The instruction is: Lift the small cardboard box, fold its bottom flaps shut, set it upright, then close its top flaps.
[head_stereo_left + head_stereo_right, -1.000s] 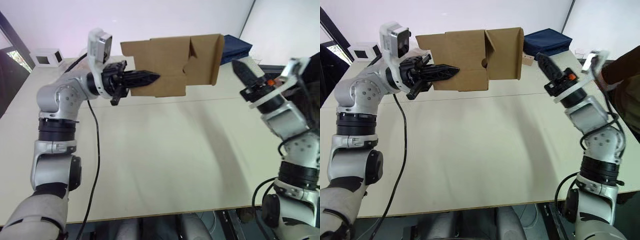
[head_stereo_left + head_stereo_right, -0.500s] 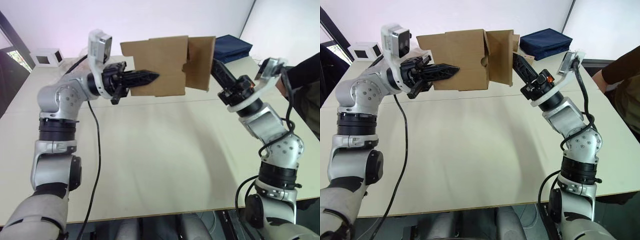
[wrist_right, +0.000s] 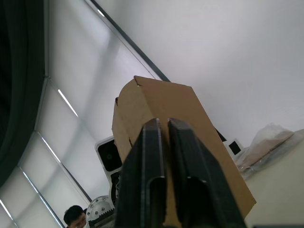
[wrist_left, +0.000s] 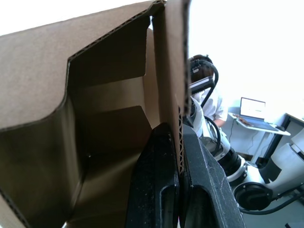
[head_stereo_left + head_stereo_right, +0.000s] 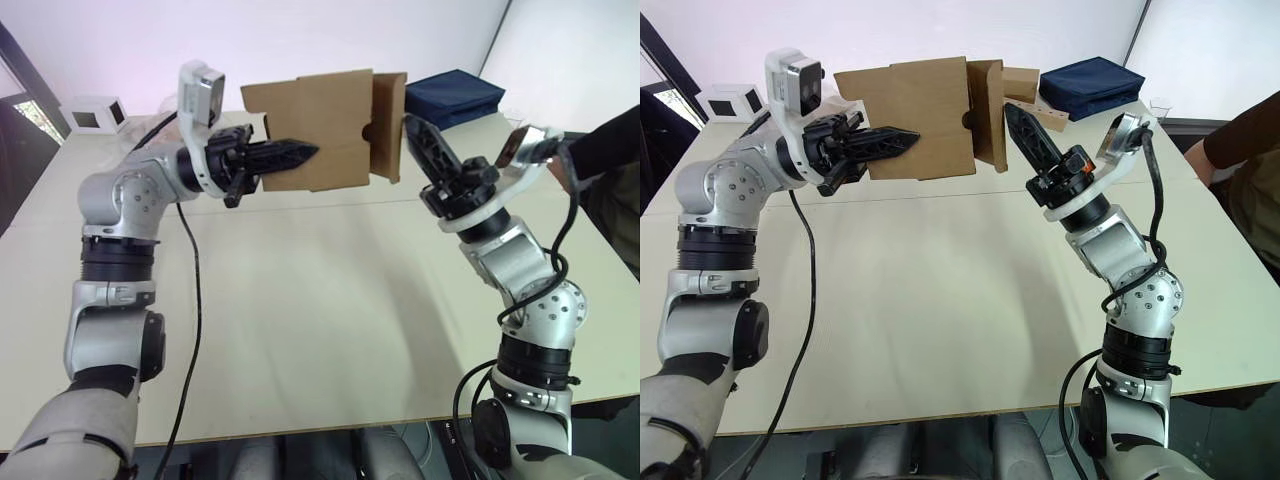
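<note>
Box (image 5: 318,130): held aloft at 12 o'clock over table (image 5: 330,300), wall clamped by left gripper (image 5: 305,153). Right gripper (image 5: 1018,120), fingers together, presses end flap (image 5: 388,125) at 3 o'clock. Lifted; flap-folding underway, probably the bottom; upright placement, top flaps remain.

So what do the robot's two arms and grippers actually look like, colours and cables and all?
Both arms are silver-grey metal segments joined by black ribbed rings. The left gripper and right gripper each have two long, tapering black fingers. A white camera block sits on each wrist. The right wrist has a white collar with a small orange-red mark. A black cable hangs along each arm.
</note>
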Controlling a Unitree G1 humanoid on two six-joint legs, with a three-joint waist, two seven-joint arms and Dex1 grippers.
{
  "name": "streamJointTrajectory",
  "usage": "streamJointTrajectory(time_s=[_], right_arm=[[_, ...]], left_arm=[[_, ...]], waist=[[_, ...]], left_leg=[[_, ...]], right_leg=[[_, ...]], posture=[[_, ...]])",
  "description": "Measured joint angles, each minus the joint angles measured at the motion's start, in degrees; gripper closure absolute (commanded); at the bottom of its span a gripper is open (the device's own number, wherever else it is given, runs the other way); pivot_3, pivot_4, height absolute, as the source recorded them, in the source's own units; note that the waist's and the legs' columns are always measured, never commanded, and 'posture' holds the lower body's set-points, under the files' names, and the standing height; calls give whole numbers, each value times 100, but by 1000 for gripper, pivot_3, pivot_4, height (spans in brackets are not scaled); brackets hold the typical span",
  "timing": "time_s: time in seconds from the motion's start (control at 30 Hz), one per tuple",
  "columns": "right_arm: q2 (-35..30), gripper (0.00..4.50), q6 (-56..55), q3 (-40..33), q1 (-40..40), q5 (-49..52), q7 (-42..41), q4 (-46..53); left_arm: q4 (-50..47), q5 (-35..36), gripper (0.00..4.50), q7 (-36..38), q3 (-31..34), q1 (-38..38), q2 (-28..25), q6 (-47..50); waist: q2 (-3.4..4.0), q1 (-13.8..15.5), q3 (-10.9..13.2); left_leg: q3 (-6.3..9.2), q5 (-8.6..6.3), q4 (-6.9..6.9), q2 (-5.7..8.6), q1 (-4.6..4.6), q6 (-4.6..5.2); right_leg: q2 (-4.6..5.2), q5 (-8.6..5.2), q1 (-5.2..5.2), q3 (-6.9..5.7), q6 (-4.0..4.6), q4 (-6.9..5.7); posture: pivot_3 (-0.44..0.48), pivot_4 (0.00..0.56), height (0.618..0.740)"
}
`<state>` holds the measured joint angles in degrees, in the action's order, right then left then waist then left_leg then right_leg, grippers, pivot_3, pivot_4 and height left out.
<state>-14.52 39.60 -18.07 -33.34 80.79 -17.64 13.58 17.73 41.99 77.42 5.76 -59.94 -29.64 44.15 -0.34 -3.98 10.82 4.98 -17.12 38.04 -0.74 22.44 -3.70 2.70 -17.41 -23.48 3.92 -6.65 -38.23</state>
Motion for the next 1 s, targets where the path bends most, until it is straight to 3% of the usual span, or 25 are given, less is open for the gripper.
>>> streamJointTrajectory(time_s=[1.0], right_arm=[[626,2977,-557,529,-12,-739,416,132]], left_arm=[[-1,-1,4500,-142,5,1,103,-8]], waist=[[0,-4,0]], left_leg=[[0,1,0,0,0,-2]], right_leg=[[0,0,-2,0,0,-1]], posture=[[0,150,740]])
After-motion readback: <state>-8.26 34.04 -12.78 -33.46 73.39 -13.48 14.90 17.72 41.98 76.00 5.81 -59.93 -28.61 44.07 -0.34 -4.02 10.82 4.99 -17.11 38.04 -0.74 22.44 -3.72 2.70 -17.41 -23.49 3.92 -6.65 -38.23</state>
